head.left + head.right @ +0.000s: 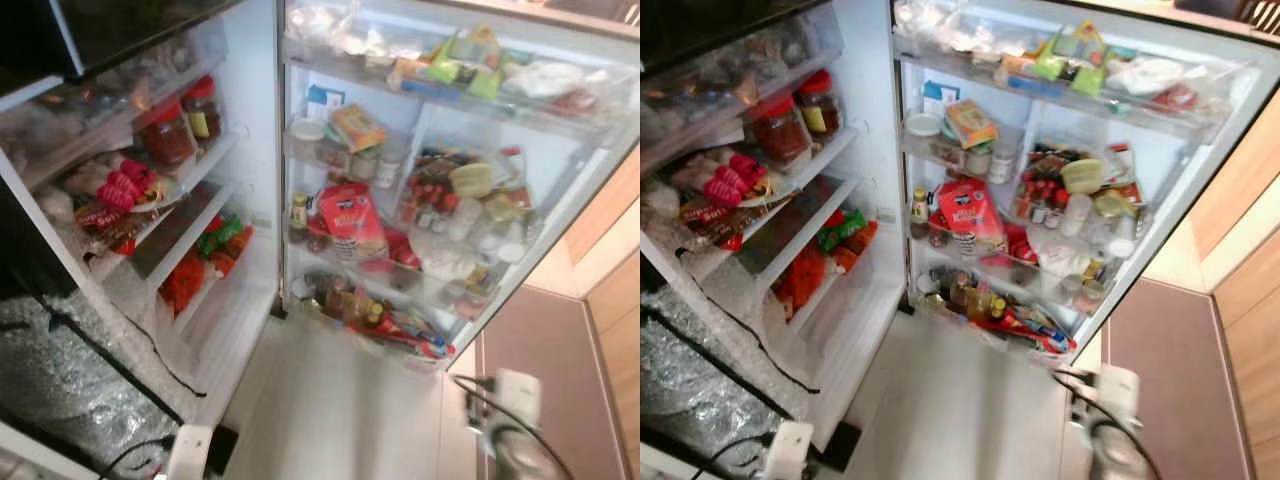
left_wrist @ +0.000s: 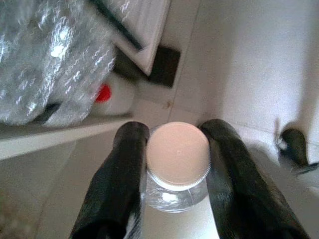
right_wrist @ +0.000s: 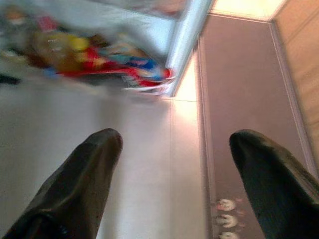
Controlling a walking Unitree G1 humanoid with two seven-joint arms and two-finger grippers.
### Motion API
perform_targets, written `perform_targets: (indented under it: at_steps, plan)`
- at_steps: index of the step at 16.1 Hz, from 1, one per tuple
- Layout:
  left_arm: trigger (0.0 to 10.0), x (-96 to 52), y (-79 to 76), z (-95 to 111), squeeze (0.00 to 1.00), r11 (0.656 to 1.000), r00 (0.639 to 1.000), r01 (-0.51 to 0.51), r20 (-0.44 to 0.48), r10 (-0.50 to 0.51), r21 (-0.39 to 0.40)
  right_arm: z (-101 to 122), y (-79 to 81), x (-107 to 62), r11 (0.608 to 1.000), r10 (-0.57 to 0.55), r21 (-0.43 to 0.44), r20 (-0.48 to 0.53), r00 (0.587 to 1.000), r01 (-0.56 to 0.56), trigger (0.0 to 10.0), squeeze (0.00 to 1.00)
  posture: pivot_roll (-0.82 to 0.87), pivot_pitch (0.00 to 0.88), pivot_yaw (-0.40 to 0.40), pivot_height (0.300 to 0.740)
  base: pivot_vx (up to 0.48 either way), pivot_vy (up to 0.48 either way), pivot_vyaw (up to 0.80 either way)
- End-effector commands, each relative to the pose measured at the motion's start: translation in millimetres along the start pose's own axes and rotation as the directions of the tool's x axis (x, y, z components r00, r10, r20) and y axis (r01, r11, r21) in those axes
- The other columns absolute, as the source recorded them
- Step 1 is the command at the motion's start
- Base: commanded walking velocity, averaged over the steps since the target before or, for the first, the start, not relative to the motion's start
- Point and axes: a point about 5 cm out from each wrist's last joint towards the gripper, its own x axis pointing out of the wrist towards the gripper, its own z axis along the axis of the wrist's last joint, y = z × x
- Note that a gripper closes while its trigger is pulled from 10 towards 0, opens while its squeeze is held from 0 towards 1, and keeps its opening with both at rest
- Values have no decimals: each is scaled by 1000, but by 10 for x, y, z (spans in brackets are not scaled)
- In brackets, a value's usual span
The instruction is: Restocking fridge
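Observation:
The fridge stands open before me, its inner shelves (image 1: 190,175) on the left and its door racks (image 1: 440,115) on the right. My left gripper (image 2: 174,132) is shut on a clear bottle (image 2: 174,191) with a pale round cap, one black finger on each side of the neck, low above the floor. Its wrist (image 1: 190,450) shows at the lower left. Over the white floor near the door's bottom corner, my right gripper (image 3: 175,139) is open with nothing between its fingers. Its arm (image 1: 510,420) is blurred at the lower right.
Two red-lidded jars (image 1: 170,130) and red packets (image 1: 125,185) sit on the inner shelves. A red pouch (image 1: 350,220), bottles and sachets crowd the door racks. Silvery bubble wrap (image 1: 50,370) lies at the lower left. White floor tiles (image 1: 340,400) meet a brown mat (image 1: 540,350).

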Motion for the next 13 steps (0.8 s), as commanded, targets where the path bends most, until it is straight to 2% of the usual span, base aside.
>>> perform_targets:
  at_steps: [1, 4, 8, 10, 12, 13]
  plan:
    - [10000, -5, 0, -40, 0, 1000, 1000, -1, -20, 1, 5, -137, -95, -39, 1000, -20, -3, -46, 999, 20, 10000, 0, -91, 47, -33, 740, 0, 0, 0]
    - [10000, -2, 49, -36, 0, 1000, 1000, -10, -21, 11, 26, -285, -14, -83, 1000, -5, 20, -86, 996, 7, 10000, 0, -64, 27, 6, 740, 0, 0, 0]
    - [10000, 2, 163, -23, 0, 998, 1000, -18, -20, 20, 59, -321, 162, -98, 998, 21, 62, -87, 996, -16, 10000, 0, -84, 0, 68, 740, 0, 0, 0]
    - [10000, 4, 175, -16, 0, 998, 1000, -14, -21, 16, 61, -315, 191, -96, 998, 29, 59, -86, 996, -24, 10000, 0, -94, 0, 71, 740, 0, 0, 0]
    - [10000, 7, 157, -3, 0, 998, 1000, -3, -18, 4, 55, -315, 204, -93, 999, 45, 17, -95, 994, -43, 10000, 0, -110, 0, 59, 740, 0, 0, 0]
    - [10000, 8, 125, 3, 0, 999, 1000, 6, -17, -5, 49, -348, 155, -103, 999, 13, 37, -106, 994, -9, 10000, 0, -104, 0, 48, 740, 244, 0, 0]
